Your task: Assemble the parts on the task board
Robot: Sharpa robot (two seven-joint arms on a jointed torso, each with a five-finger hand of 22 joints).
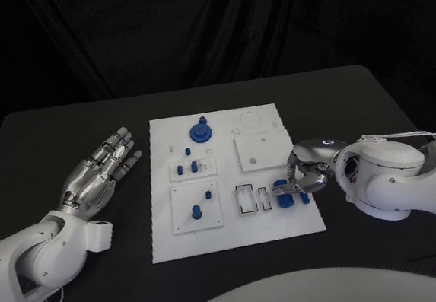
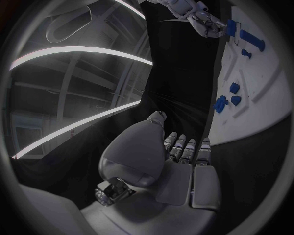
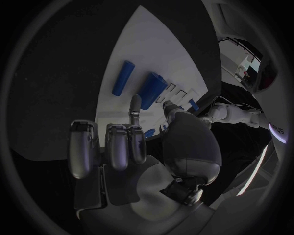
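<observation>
A white task board (image 1: 238, 232) is lying in the middle of a black counter (image 1: 40, 147), carrying small blue parts (image 1: 202, 132). The left hand (image 1: 97, 173) is hovering beside the board, fingers spread, holding nothing. The right hand (image 1: 306, 172) is curling over blue cylinders (image 1: 285, 200) at the board's near right corner; whether it is gripping one is unclear.

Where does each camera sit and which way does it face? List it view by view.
Head view: on the robot's head, looking down at the task board; both arms show.
Left wrist view: behind the left hand, which hovers beside the board.
Right wrist view: behind the right hand, over blue parts.
Shared: the board.
</observation>
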